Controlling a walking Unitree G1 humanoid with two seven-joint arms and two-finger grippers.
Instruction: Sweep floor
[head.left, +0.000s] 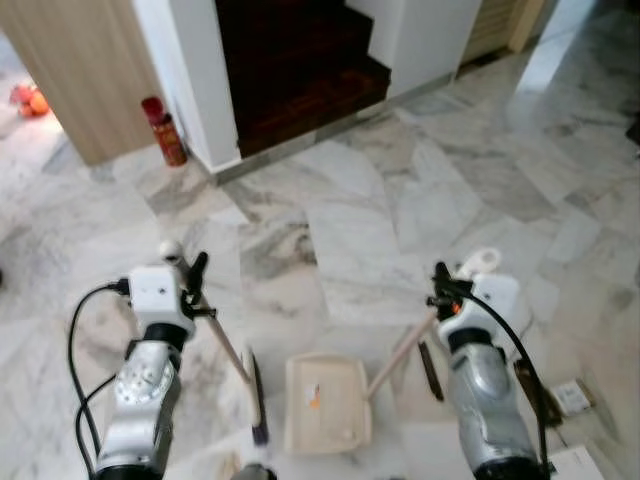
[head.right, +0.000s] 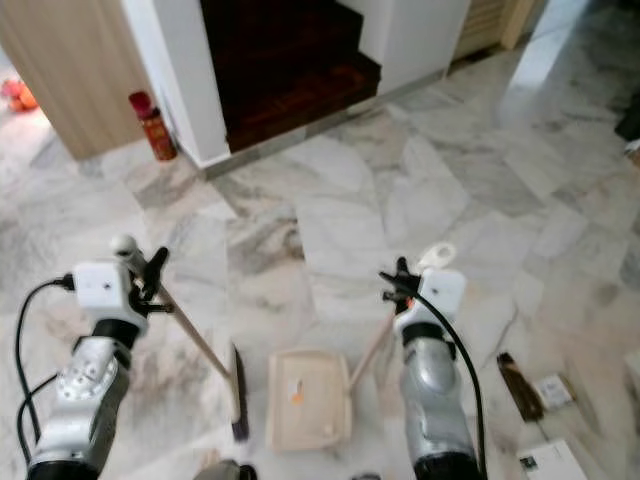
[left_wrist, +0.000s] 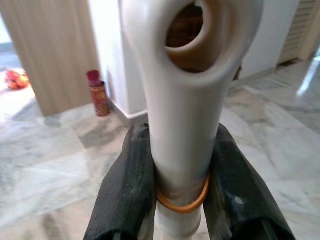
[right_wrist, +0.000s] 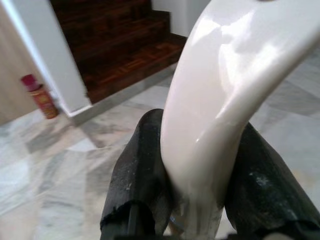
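The cream plastic dustpan (head.left: 327, 403) lies flat on the grey-veined marble floor (head.left: 420, 200) at the lower middle of the frame, its long pale handle (head.left: 400, 358) slanting up to the right tool (head.left: 441, 288), whose two black fingers are clamped tight on the handle's curved end. Just beside the pan, to its left, stands the cream-handled broom with a dark bristle head (head.left: 256, 395), bristles on the floor; its stick rises to the left tool (head.left: 195, 278), which pinches the stick below the hanging hole, above an orange rubber band (left_wrist: 182, 202). Holding both by their top ends seems meant to let the broom push dirt sideways into the pan's open mouth. Inside the pan I see a small orange scrap (head.left: 314, 396) and little else. A few scraps and papers (head.left: 572, 397) lie at the lower right. Further off, a red cylindrical can (head.left: 165, 131) stands by a white wall corner at upper left, beside dark wooden stairs (head.left: 300, 60).
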